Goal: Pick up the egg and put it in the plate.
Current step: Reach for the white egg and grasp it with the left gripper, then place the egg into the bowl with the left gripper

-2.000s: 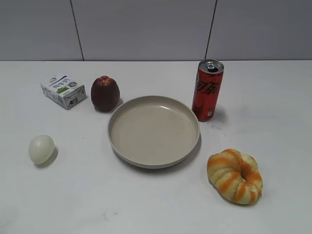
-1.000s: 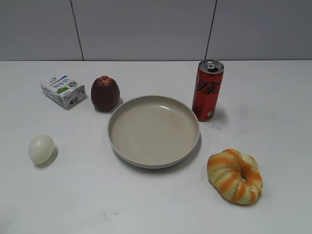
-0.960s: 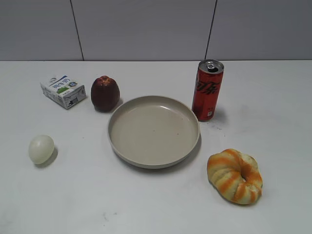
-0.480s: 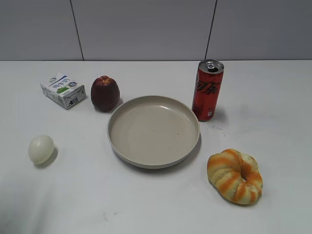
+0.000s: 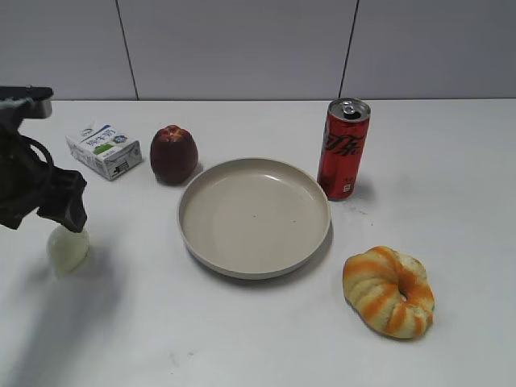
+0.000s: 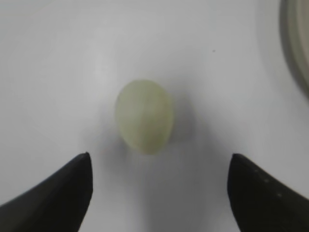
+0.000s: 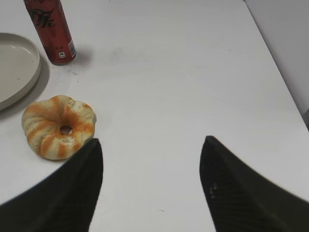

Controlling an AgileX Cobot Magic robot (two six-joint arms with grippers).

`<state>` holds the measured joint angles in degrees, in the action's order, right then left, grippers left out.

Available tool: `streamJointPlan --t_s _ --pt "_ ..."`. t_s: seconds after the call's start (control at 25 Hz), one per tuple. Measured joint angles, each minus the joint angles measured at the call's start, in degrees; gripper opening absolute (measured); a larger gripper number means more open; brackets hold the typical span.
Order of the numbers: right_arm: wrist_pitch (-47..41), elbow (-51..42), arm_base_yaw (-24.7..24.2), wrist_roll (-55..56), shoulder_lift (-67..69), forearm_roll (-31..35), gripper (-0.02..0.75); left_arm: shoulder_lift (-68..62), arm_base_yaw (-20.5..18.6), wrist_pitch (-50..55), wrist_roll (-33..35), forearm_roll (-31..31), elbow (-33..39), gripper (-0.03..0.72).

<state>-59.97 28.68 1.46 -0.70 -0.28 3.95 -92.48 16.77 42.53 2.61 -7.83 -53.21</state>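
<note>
The pale greenish egg point(image 5: 68, 248) lies on the white table at the left, apart from the beige plate point(image 5: 201, 190) in the middle. My left gripper point(image 5: 63, 211) hangs just above the egg and hides its top in the exterior view. In the left wrist view the egg point(image 6: 144, 116) lies ahead of my open, empty left gripper point(image 6: 159, 166), its two fingers wide apart and clear of it. The plate's rim point(image 6: 294, 43) shows at the right edge. My right gripper point(image 7: 152, 147) is open and empty over bare table; it is out of the exterior view.
A dark red apple-shaped fruit point(image 5: 173, 154) and a small milk carton point(image 5: 104, 149) stand behind the egg. A red can point(image 5: 343, 148) stands at the plate's far right. An orange-striped ring bread point(image 5: 388, 290) lies at the front right. The table's right edge point(image 7: 280, 77) shows in the right wrist view.
My left arm has come into the exterior view from the left and now hangs over the egg. The egg, the plate and the other things have not moved.
</note>
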Motion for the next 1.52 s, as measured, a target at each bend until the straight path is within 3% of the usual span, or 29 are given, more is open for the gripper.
streamJointPlan --t_s 0.48,0.6,0.68,0.84,1.04,1.24,1.52 --pt "0.0 0.0 0.0 0.0 0.0 0.0 0.48 -16.6 0.0 -3.4 -1.2 0.7 -5.1 0.616" --pt "0.0 0.0 0.0 0.0 0.0 0.0 0.48 -16.6 0.0 -2.8 -1.3 0.7 -5.4 0.527" --pt "0.0 0.0 0.0 0.0 0.0 0.0 0.48 -16.6 0.0 -1.6 -1.3 0.7 -5.5 0.426" --pt "0.0 0.0 0.0 0.0 0.0 0.0 0.48 -16.6 0.0 2.9 -1.3 0.7 -6.8 0.428" --pt "0.0 0.0 0.0 0.0 0.0 0.0 0.48 -16.0 0.7 8.5 1.7 0.4 -13.4 0.428" --pt "0.0 0.0 0.0 0.0 0.0 0.0 0.48 -15.8 7.1 11.8 7.6 -0.2 -23.9 0.428" --pt "0.0 0.0 0.0 0.0 0.0 0.0 0.48 -22.2 18.8 10.6 8.7 -0.5 -37.0 0.428"
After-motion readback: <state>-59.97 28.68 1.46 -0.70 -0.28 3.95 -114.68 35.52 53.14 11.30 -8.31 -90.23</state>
